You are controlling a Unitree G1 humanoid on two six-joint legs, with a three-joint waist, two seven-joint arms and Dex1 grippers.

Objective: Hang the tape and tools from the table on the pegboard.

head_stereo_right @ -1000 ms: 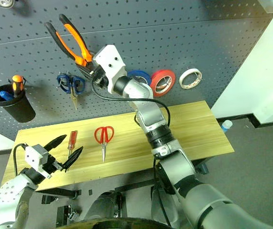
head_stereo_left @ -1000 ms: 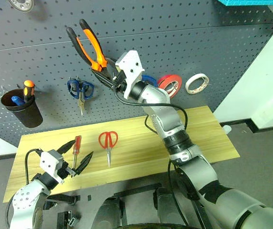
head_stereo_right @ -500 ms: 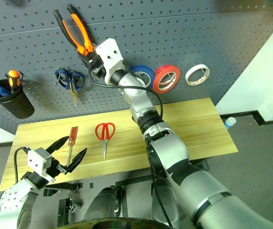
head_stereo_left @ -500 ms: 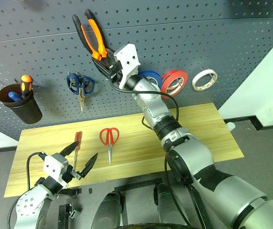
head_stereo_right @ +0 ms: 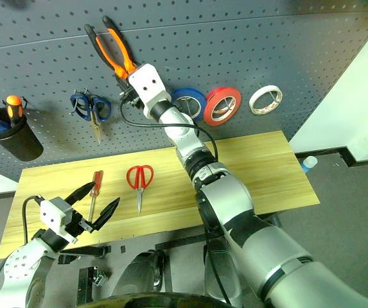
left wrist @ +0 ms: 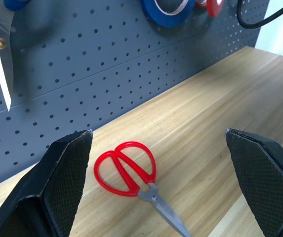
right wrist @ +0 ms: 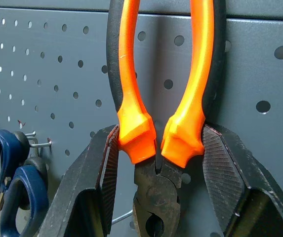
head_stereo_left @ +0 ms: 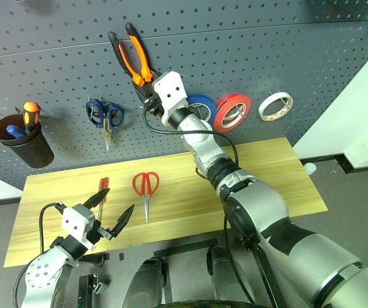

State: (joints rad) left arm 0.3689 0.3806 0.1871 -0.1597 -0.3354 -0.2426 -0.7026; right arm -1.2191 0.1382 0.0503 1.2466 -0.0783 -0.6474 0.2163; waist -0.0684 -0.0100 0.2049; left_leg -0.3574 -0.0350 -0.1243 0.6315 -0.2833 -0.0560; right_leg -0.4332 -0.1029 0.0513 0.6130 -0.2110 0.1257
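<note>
While there's no readable writing or brand on anything here, the counts are easy enough. Three rolls of tape hang in a row on the pegboard: blue, red, and the small whitish tape furthest toward 3 o'clock. Two scissors: a blue-handled pair hanging on the board, tips at 6 o'clock, and the red scissors lying flat on the worktop, handles toward the board, blades toward the near edge. Two screwdrivers: an orange-handled one standing in a black cup at the 9 o'clock end of the board, and the red screwdriver on the worktop just at 9 o'clock of the red scissors, its long axis running front to back. One pair of pliers.

The right gripper has the pliers up against the board, jaws clamped on the base of the orange-and-black handles. Handles point up toward about 11 o'clock, dark nose down inside the jaws.

The left gripper hangs over the near edge of the worktop with jaws spread wide and nothing in them, right by the red screwdriver, red scissors in front of it.
</note>
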